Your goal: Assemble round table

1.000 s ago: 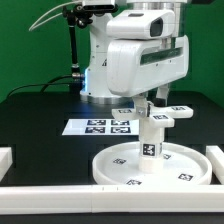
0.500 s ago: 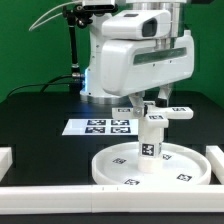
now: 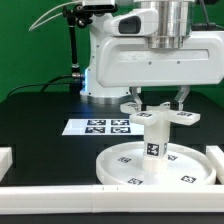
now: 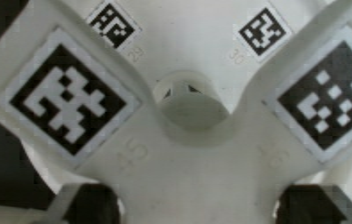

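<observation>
The large round disc [image 3: 120, 166] lies near the front of the table. The thick tagged leg [image 3: 153, 146] stands upright at the disc's middle. The cross-shaped foot [image 3: 163, 117] sits level on top of the leg. My gripper [image 3: 158, 103] comes straight down from above and is shut on the foot, one finger [image 3: 135, 101] on each side of it. In the wrist view the foot [image 4: 191, 110] with its tags fills the picture, and my gripper [image 4: 199, 205] spans it with dark fingertips [image 4: 89, 205] at both edges. The joint between foot and leg shows in the exterior view.
The marker board [image 3: 98, 126] lies flat behind the disc. White border rails run along the front [image 3: 90, 193], the exterior view's left [image 3: 5, 157] and right [image 3: 217, 152]. The robot's base [image 3: 100, 70] stands at the back.
My hand has turned about its vertical axis with the foot in it, so the foot's arms have swung round on top of the leg. Leg and disc have shifted slightly to the right in the exterior view.
</observation>
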Controlling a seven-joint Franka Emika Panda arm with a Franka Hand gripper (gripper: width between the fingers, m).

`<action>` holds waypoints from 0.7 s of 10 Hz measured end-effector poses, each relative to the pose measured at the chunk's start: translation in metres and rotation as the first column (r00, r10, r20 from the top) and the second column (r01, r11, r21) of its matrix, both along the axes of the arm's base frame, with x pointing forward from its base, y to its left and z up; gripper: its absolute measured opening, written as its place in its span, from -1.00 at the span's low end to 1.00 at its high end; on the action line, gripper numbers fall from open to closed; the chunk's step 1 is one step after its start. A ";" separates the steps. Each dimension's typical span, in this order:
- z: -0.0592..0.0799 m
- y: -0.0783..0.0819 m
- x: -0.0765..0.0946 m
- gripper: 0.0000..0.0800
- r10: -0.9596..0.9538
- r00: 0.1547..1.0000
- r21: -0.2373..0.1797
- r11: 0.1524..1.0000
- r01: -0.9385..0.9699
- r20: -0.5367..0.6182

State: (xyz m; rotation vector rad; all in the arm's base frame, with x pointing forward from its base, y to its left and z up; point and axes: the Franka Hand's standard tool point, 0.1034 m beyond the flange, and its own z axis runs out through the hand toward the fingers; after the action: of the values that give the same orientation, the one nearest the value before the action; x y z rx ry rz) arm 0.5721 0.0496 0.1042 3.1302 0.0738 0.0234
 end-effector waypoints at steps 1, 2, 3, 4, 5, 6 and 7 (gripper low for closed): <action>0.000 0.000 0.000 0.10 -0.081 0.997 0.001 0.997 0.081 0.001; 0.000 0.000 0.000 0.10 -0.138 0.990 0.002 0.990 0.138 0.001; 0.000 0.000 0.000 0.10 -0.188 0.982 0.003 0.982 0.188 0.002; 0.000 0.000 0.000 0.10 -0.264 0.965 0.005 0.965 0.264 0.002; 0.000 0.000 0.000 0.10 -0.299 0.954 0.006 0.954 0.299 0.002; 0.000 -0.001 0.001 0.10 -0.435 0.901 0.029 0.900 0.435 -0.005; 0.000 -0.001 0.001 0.10 -0.528 0.849 0.042 0.848 0.528 -0.013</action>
State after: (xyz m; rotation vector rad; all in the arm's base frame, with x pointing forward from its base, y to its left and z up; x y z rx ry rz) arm 0.5729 0.0484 0.1042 3.0690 -0.8004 0.0185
